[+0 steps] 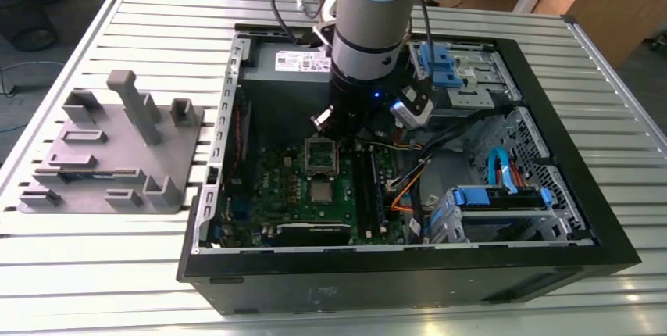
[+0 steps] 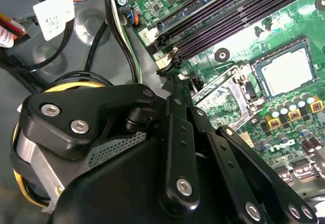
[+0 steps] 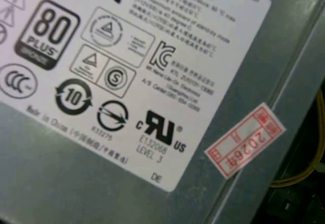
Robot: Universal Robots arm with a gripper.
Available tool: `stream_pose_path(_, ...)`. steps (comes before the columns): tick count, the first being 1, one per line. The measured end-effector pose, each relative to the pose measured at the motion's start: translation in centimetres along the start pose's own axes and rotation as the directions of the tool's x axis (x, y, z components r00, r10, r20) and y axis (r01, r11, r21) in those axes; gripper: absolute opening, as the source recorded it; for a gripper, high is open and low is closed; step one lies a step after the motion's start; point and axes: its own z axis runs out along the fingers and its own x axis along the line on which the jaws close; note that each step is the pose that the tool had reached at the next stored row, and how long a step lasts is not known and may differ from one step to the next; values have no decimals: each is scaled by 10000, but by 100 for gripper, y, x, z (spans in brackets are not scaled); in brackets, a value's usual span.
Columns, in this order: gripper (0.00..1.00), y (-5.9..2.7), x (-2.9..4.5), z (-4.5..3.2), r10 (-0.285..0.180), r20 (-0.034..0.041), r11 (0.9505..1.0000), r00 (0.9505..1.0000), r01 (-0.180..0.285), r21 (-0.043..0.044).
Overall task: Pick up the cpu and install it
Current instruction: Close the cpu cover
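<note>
gripper [image 1: 339,126] hung low inside the open pc case [image 1: 417,277], over the hollow metal socket frame [image 1: 320,155]. i couldn't tell its grip state. cpu [image 1: 320,190] [image 2: 284,71] lay flat on the green motherboard [image 1: 279,184], just beside that frame, apart from the gripper.

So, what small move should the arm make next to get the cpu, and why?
Probably shift the gripper sideways until it stands over the cpu. In the second wrist view the cpu lies flat on the green motherboard, untouched, while the gripper sits off to one side of it, near the socket frame.
</note>
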Motion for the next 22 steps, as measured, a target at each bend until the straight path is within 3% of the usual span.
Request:
stream_pose_path(16,13,4,19,-57,-279,28,9996,9996,279,16)
stream_pose_path(22,13,11,28,-94,-315,77,9995,9995,315,-9)
